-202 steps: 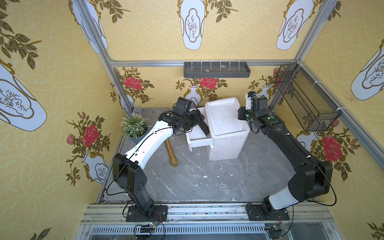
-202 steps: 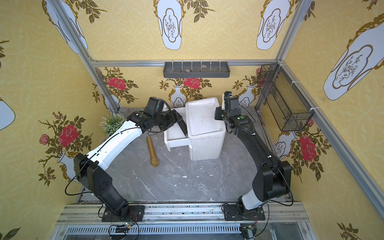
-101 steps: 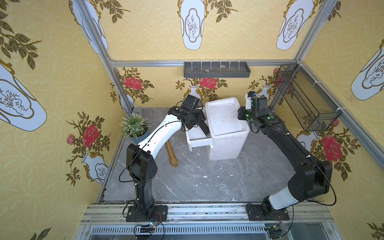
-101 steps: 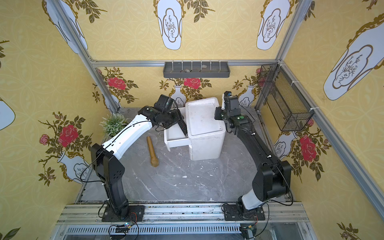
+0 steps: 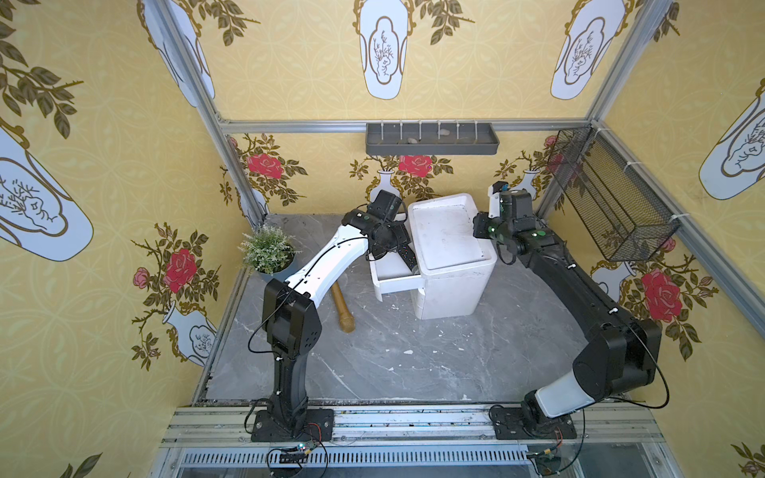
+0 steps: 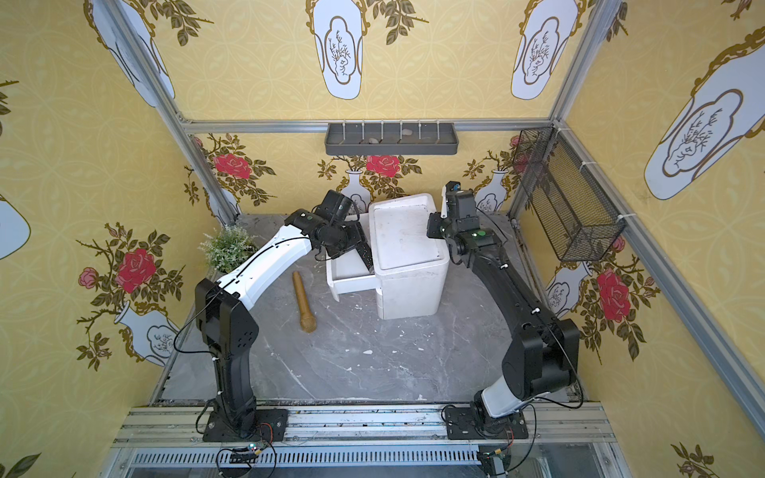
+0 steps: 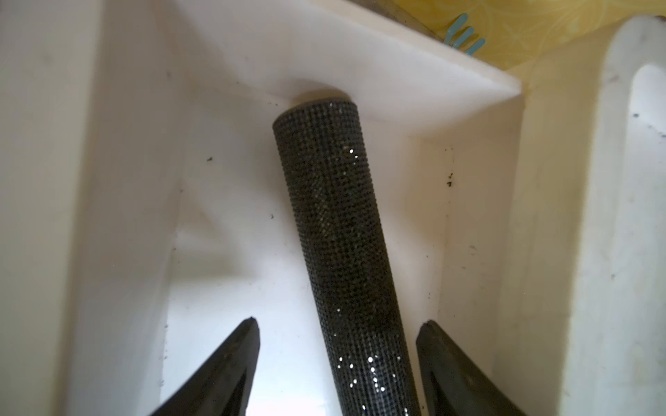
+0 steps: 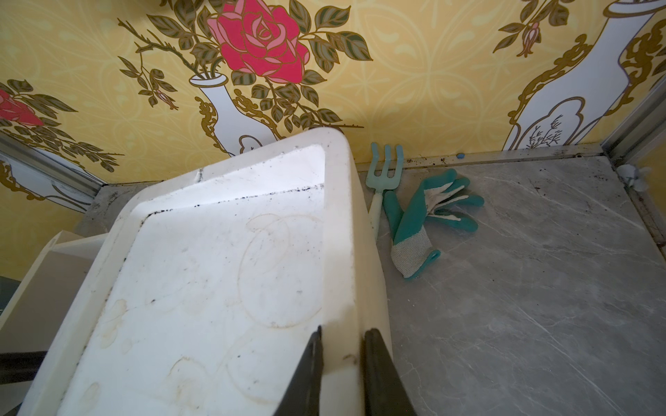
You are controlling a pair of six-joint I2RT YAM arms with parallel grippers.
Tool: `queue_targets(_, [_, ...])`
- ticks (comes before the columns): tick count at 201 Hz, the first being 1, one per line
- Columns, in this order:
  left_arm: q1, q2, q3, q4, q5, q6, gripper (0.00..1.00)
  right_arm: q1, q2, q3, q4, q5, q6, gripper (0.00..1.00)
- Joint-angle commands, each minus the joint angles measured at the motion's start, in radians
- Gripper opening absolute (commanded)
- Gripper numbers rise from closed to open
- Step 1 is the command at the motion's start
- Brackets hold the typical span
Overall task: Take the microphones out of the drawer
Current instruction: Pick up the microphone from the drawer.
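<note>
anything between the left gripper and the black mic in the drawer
Nothing. In the left wrist view the open left gripper straddles the black microphone, and only bare white drawer floor shows in the gap either side.

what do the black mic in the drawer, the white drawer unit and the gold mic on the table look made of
The black microphone looks wrapped in fine woven mesh, matte with scattered glints; metal or fabric, cannot tell. The white drawer unit is probably moulded plastic: smooth with rounded edges, scuffed and stained. The gold microphone has a satin gold finish; painted plastic or metal, unclear.
</note>
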Motion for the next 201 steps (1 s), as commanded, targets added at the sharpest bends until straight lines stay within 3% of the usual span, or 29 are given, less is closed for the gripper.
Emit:
queue_targets(1, [-0.005,0.026,0.025,-0.030,-0.002,0.026,0.74,0.007,0.015,-0.020,-0.040,-0.062,0.046,0.01])
queue_targets(142, [-0.044,0.104,0.086,-0.171,-0.112,0.118,0.64,0.007,0.014,-0.030,-0.035,-0.057,0.051,0.01])
queue_targets(201, [-0.044,0.099,0.093,-0.137,-0.113,0.117,0.43,0.007,0.014,-0.031,-0.039,-0.057,0.051,0.01])
